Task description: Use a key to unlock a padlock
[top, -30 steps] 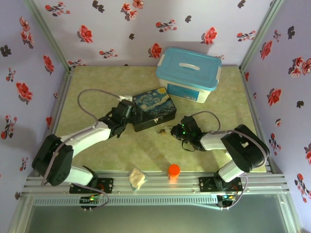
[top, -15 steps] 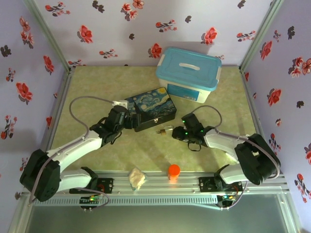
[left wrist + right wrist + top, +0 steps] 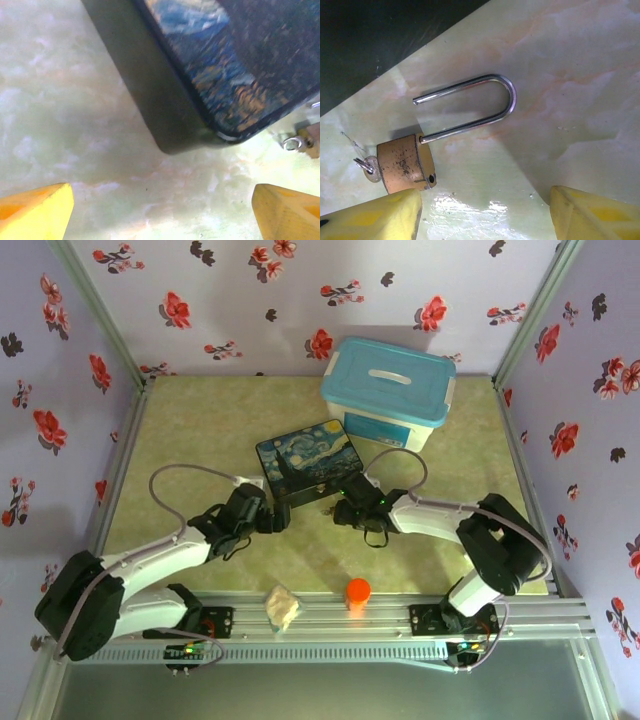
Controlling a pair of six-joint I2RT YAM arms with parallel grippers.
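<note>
The padlock (image 3: pixel 405 164) is a small brass block lying flat on the pale green table. Its silver shackle (image 3: pixel 470 107) has one leg in the body and the other end free. A small grey key (image 3: pixel 367 167) sticks out of the padlock's bottom end. My right gripper (image 3: pixel 485 215) stands open just short of the padlock, its left yellow finger (image 3: pixel 370 220) next to the brass body. My left gripper (image 3: pixel 160 215) is open over bare table, near the corner of the painted box (image 3: pixel 200 75). The padlock (image 3: pixel 300 142) peeks in at the right edge of the left wrist view.
The painted box (image 3: pixel 308 460) sits mid-table with my left gripper (image 3: pixel 278 520) and right gripper (image 3: pixel 340 512) at its near side. A blue-lidded plastic tub (image 3: pixel 388 392) stands behind it. An orange cylinder (image 3: pixel 358 591) and a pale crumpled lump (image 3: pixel 283 606) lie by the near rail.
My left gripper has drawn back from the box's left side to its near corner. My right gripper has opened beside the padlock.
</note>
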